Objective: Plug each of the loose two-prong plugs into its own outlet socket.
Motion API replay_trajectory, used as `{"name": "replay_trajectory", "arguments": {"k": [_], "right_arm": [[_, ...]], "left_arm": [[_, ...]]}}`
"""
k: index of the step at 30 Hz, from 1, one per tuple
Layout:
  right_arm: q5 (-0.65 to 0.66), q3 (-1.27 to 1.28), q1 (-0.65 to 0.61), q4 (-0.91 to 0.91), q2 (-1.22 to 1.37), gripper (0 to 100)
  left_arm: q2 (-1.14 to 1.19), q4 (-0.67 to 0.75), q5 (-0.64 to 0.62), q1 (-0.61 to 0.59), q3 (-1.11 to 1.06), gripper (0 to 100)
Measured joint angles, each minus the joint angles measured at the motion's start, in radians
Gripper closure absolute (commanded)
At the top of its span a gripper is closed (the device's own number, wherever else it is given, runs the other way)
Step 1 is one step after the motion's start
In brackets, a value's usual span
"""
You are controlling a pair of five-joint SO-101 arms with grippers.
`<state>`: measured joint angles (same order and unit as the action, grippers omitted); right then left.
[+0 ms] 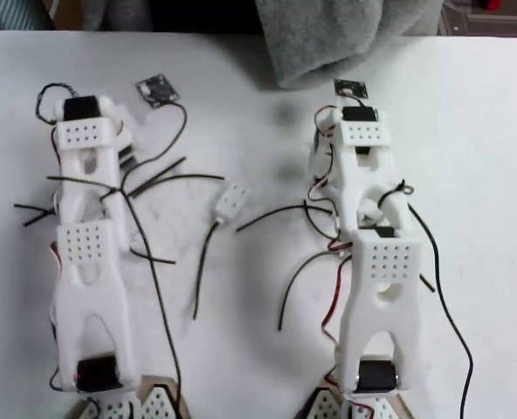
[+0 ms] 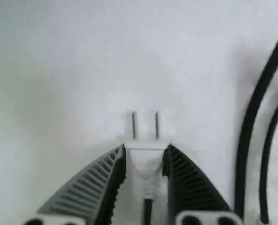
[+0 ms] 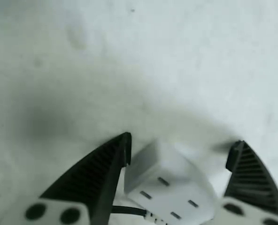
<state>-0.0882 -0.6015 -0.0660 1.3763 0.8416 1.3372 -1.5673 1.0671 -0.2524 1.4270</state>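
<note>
Left gripper (image 2: 146,149) is clenched on a white two-prong plug (image 2: 145,161). The plug body is pinched between the ribbed fingers (image 2: 101,180), and both prongs stick out past the tips over the white table (image 2: 59,65). Two black cables (image 2: 254,126) run just beside it.

Right gripper (image 3: 181,139) is spread wide, one jaw on each side of a white outlet socket block (image 3: 169,180) with its slots facing up. One finger is near the block's corner, the other stands apart.

A white corded block (image 1: 232,201) lies between the arms.

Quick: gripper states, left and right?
Left gripper: shut on plug.
Right gripper: at socket, grip cannot be told.
</note>
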Motion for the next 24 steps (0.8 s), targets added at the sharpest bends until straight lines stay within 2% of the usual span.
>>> {"name": "replay_trajectory", "arguments": {"k": [6,11,20,24], "right_arm": [[0.0,0.0,0.0,0.0,0.002,68.0],[0.0,0.0,0.0,-0.003,0.002,68.0],[0.0,0.0,0.0,-0.003,0.002,68.0],[0.0,0.0,0.0,-0.003,0.002,68.0]], "left_arm": [[-0.002,-0.037,0.002,0.002,0.025,98],[-0.097,-0.178,0.002,0.003,0.021,98],[-0.557,-0.219,-0.043,0.005,0.003,98],[-0.812,-0.219,-0.077,0.005,-0.146,98]]}}
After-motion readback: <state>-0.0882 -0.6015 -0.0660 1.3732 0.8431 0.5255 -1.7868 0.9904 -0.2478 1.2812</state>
